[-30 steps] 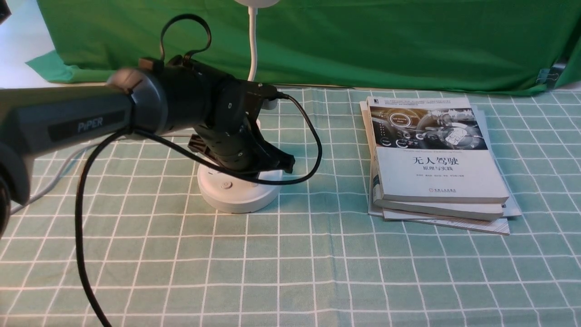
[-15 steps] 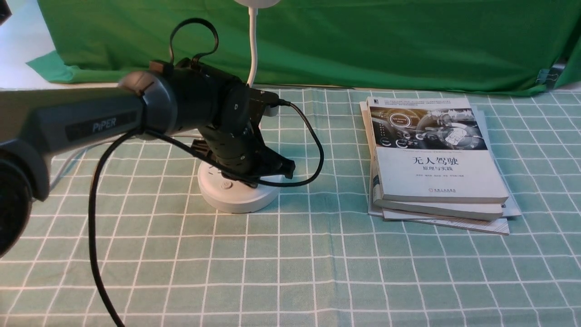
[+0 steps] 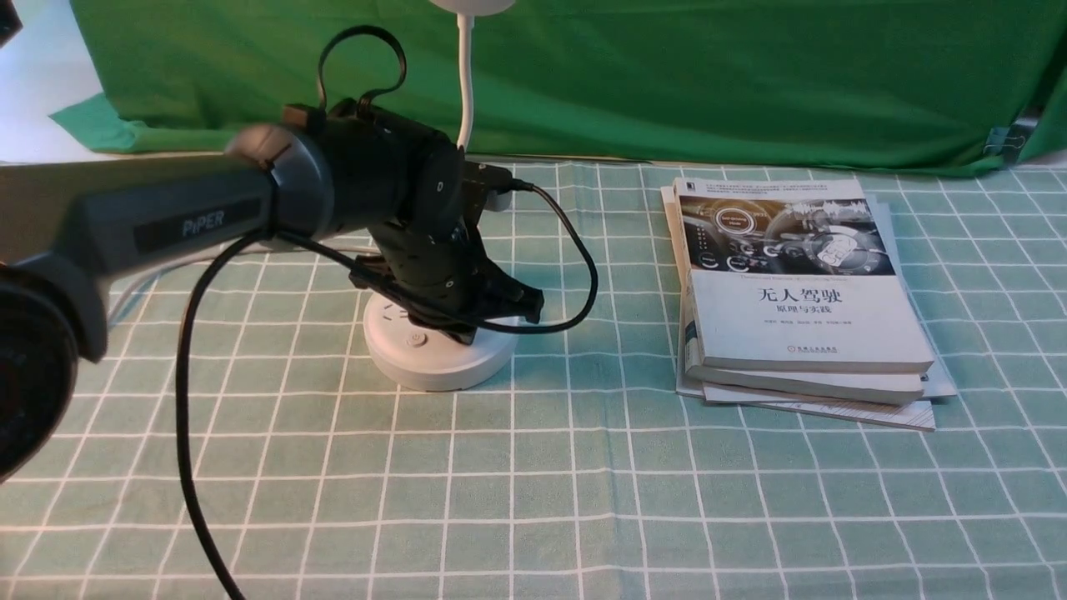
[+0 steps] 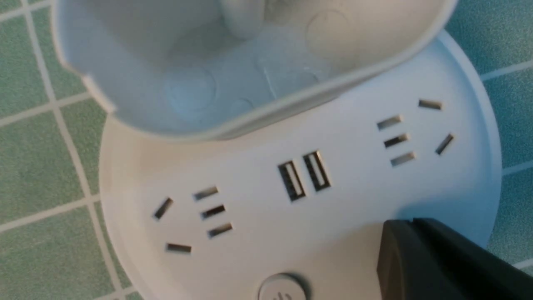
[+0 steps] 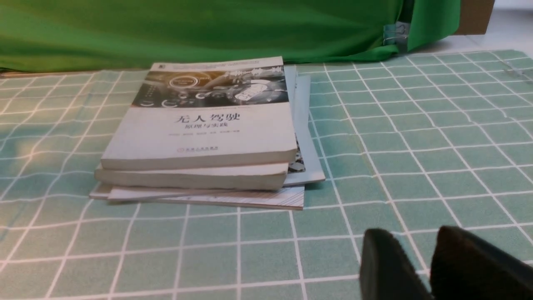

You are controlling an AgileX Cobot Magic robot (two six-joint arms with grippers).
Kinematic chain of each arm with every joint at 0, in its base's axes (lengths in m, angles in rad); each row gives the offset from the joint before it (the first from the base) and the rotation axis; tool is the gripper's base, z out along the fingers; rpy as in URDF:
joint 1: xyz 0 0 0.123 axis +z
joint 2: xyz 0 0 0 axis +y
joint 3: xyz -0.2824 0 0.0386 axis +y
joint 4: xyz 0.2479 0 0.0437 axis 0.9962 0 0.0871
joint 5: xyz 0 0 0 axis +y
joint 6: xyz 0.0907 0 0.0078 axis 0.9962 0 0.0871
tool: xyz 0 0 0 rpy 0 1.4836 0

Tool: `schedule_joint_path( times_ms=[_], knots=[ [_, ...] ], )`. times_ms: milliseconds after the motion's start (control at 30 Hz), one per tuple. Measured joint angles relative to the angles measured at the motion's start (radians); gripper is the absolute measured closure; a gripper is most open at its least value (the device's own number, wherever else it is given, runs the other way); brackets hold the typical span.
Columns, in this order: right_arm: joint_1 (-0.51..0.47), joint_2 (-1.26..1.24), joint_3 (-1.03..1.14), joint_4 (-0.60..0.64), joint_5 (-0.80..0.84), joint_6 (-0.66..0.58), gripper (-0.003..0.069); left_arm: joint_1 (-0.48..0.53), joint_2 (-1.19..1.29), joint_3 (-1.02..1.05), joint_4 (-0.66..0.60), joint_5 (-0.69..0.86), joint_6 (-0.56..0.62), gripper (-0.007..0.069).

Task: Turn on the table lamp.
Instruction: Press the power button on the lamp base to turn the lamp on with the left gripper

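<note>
Front view: your left pincer [image 3: 498, 320] hangs just over the base of the table lamp [image 3: 433, 360]; apart or together, I cannot tell.

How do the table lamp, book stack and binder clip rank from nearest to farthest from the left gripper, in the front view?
1. table lamp: its base directly under the left gripper.
2. book stack: to the right.
3. binder clip: far right, on the green cloth.
</note>
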Motion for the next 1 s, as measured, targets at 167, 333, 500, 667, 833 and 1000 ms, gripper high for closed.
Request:
schedule_joint_path(
  times_ms=[167, 333, 500, 667, 833, 1000],
  knots=[
    [0.000, 0.000, 0.000, 0.000, 0.000, 0.000, 0.0421, 0.000, -0.058, 0.016, -0.029, 0.084, 0.022, 0.0603],
    [0.000, 0.000, 0.000, 0.000, 0.000, 0.000, 0.0421, 0.000, -0.218, 0.055, -0.057, 0.228, 0.068, 0.0603],
    [0.000, 0.000, 0.000, 0.000, 0.000, 0.000, 0.0421, 0.000, -0.412, 0.201, -0.122, 0.251, 0.132, 0.0603],
    [0.000, 0.000, 0.000, 0.000, 0.000, 0.000, 0.0421, 0.000, -0.570, 0.371, -0.166, -0.075, 0.094, 0.0603],
    [0.000, 0.000, 0.000, 0.000, 0.000, 0.000, 0.0421, 0.000, -0.480, 0.351, -0.188, -0.193, 0.086, 0.0603],
    [0.000, 0.000, 0.000, 0.000, 0.000, 0.000, 0.0421, 0.000, -0.292, 0.227, -0.106, -0.179, 0.062, 0.0603]
  ],
)
